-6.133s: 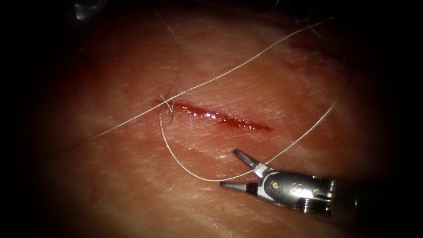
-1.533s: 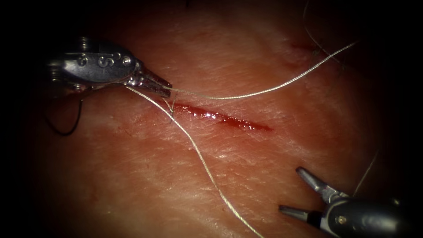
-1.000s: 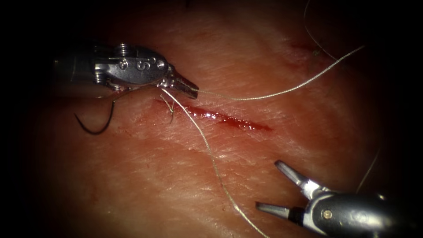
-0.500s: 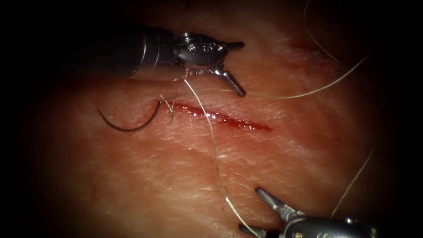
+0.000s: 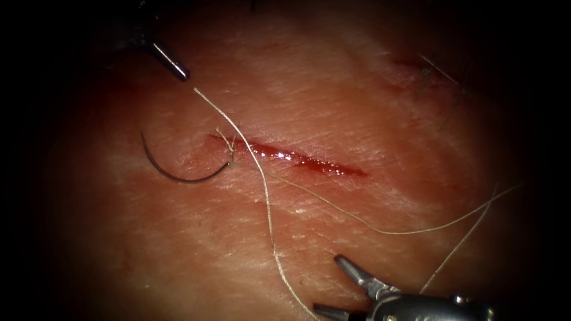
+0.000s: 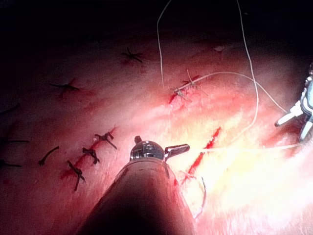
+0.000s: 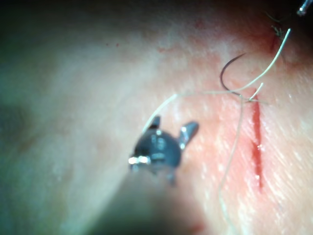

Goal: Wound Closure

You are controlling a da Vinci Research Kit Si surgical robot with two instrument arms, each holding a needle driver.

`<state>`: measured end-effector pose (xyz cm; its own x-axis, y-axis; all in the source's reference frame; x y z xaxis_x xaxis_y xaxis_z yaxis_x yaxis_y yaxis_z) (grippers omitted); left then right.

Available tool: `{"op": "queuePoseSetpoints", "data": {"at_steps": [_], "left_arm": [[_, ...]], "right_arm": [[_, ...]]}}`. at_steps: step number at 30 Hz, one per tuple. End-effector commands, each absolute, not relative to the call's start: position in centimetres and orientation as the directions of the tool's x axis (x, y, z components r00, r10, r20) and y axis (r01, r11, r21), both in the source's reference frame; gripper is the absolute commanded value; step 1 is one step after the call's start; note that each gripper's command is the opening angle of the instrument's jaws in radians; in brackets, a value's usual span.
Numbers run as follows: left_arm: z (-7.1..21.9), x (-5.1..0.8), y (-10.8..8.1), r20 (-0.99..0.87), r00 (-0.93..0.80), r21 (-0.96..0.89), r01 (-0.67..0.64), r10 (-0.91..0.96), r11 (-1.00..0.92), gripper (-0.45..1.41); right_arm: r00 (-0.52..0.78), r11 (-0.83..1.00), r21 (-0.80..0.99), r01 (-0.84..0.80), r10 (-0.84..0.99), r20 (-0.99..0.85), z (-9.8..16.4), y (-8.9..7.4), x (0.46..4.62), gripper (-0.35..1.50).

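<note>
The curved needle [image 5: 178, 178] lies free on the tissue [image 5: 178, 249], left of the cut [image 5: 297, 157], with neither tool holding it and not in the tissue; it also shows as a needle [image 7: 226, 73] in the right wrist view. A knot [image 5: 226, 139] sits at the cut's left end. Slack thread [image 5: 267, 208] runs from above the knot down across the tissue, and a second strand [image 5: 380, 230] trails to the right. My left tool [image 5: 172, 68] hangs up and left of the knot, open and empty, as its own view of the left tool [image 6: 159, 146] confirms. My right tool [image 5: 329, 284] stands open below the cut, holding nothing, with the thread passing beside it.
A smaller wound with thread ends [image 5: 425, 70] lies up and right of the cut. In the left wrist view, older stitched cuts with dark knots [image 6: 90, 154] lie beside the open cut [image 6: 205, 147], and the right tool [image 6: 298, 115] shows beyond it.
My left tool opened, let go of the thread and drew back up and left. The thread fell slack across the cut. The needle settled beside the knot. The right tool shifted slightly left.
</note>
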<state>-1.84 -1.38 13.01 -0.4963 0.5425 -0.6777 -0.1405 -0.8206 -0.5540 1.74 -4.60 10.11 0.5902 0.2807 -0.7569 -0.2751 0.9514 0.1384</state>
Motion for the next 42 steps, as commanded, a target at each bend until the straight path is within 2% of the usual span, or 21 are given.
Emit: {"op": "queuePoseSetpoints", "data": {"at_steps": [1, 10, 12, 13, 14, 19, 24, 29, 31, 32, 33, 34, 42], "left_arm": [[13.1, -1.77, -1.7, -0.682, -0.518, -0.542, -0.117, 0.517, -0.832, 1.26], [13.7, -1.51, -2.8, -0.640, -0.630, -0.502, -0.089, 0.439, -0.860, 1.09], [13.9, -1.57, -2.9, -0.640, -0.642, -0.488, -0.085, 0.423, -0.868, 0.91], [14.0, -1.61, -2.9, -0.638, -0.648, -0.484, -0.082, 0.416, -0.871, 0.72], [14.1, -1.64, -2.8, -0.634, -0.660, -0.472, -0.082, 0.403, -0.878, 0.62], [14.5, -1.65, -2.8, -0.553, -0.768, -0.438, -0.061, 0.323, -0.897, 0.57], [14.8, -1.59, -2.9, -0.403, -0.894, -0.424, -0.006, 0.194, -0.906, 0.69], [14.8, -1.60, -2.9, -0.370, -0.918, -0.439, 0.039, 0.141, -0.897, 0.76], [14.8, -1.61, -2.9, -0.365, -0.921, -0.441, 0.041, 0.138, -0.896, 0.64], [14.8, -1.61, -2.9, -0.366, -0.920, -0.442, 0.042, 0.138, -0.896, 0.47], [14.8, -1.61, -2.9, -0.365, -0.921, -0.445, 0.044, 0.136, -0.895, 0.17], [14.8, -1.61, -2.8, -0.366, -0.920, -0.452, 0.048, 0.136, -0.891, -0.45], [14.3, -1.68, -2.5, -0.393, -0.899, -0.393, -0.024, 0.192, -0.919, -0.45]], "right_arm": [[0.586, 0.953, 0.146, -0.265, 0.279, -0.761, 10.2, -4.7, 1.82, 1.25], [0.579, 0.959, 0.145, -0.243, 0.264, -0.771, 10.2, -4.7, 1.87, 1.25], [0.579, 0.959, 0.147, -0.243, 0.265, -0.771, 10.2, -4.7, 1.86, 1.25], [0.579, 0.959, 0.147, -0.243, 0.265, -0.771, 10.2, -4.7, 1.86, 1.25], [0.579, 0.959, 0.147, -0.243, 0.265, -0.771, 10.2, -4.7, 1.86, 1.25], [0.580, 0.959, 0.147, -0.243, 0.265, -0.771, 10.2, -4.7, 1.84, 1.25], [0.582, 0.958, 0.150, -0.243, 0.268, -0.768, 10.1, -4.6, 1.85, 1.25], [0.582, 0.958, 0.150, -0.243, 0.268, -0.768, 10.1, -4.6, 1.85, 1.25], [0.582, 0.958, 0.151, -0.243, 0.268, -0.768, 10.1, -4.6, 1.85, 1.25], [0.582, 0.958, 0.151, -0.243, 0.269, -0.768, 10.1, -4.6, 1.85, 1.25], [0.580, 0.958, 0.151, -0.245, 0.269, -0.769, 10.1, -4.6, 1.85, 1.25], [0.574, 0.957, 0.150, -0.249, 0.270, -0.773, 10.1, -4.6, 1.85, 1.25], [0.521, 0.946, 0.139, -0.293, 0.280, -0.806, 10.0, -4.3, 1.78, 1.23]]}}
